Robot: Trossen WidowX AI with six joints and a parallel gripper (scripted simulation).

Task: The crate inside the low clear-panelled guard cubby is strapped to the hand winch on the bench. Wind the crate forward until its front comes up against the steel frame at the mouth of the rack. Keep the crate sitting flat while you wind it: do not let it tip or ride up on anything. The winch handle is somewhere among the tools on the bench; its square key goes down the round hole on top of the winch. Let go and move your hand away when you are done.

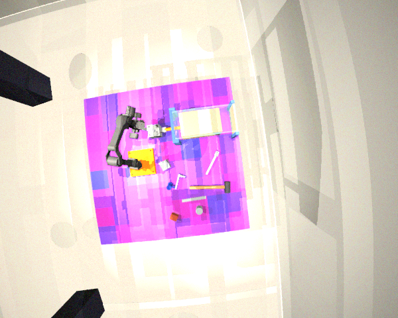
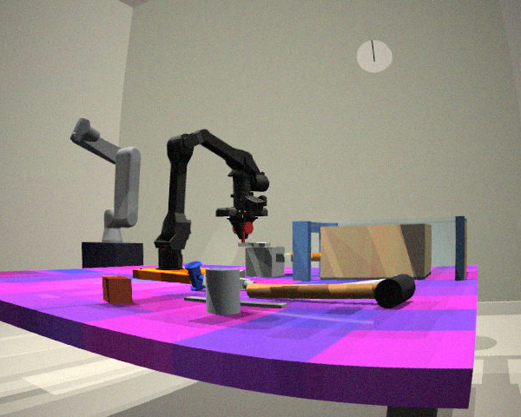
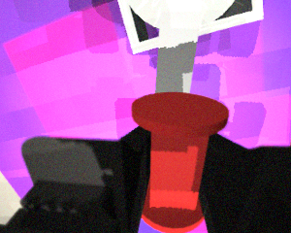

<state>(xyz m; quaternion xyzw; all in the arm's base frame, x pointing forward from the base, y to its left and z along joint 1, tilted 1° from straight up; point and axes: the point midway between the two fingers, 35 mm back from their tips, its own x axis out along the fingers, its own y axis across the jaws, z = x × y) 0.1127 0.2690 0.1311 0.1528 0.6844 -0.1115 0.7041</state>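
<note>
My gripper (image 1: pixel 143 127) (image 2: pixel 242 232) (image 3: pixel 170 124) is shut on the red knob of the winch handle. The handle's grey arm (image 3: pixel 175 73) runs from the knob to the top of the pale winch (image 1: pixel 156 130) (image 2: pixel 264 262); its key is hidden. My gripper is on the winch's side away from the rack. An orange strap (image 1: pixel 168 129) (image 2: pixel 315 256) runs from the winch towards the tan crate (image 1: pixel 199 123) (image 2: pixel 368 251). The crate sits flat inside the clear-panelled cubby, its front close behind the blue steel frame (image 1: pixel 174 138) (image 2: pixel 298 251), a small gap apparently between them.
A hammer (image 1: pixel 205 187) (image 2: pixel 314 290), a white wrench-like tool (image 1: pixel 211 163), an L-shaped tool (image 1: pixel 178 179), a blue piece (image 1: pixel 170 185) (image 2: pixel 195 274), a flat bar (image 1: pixel 194 199), a grey cylinder (image 1: pixel 199 210) (image 2: pixel 223 291) and an orange-brown block (image 1: pixel 174 216) (image 2: pixel 117 289) lie away from the winch.
</note>
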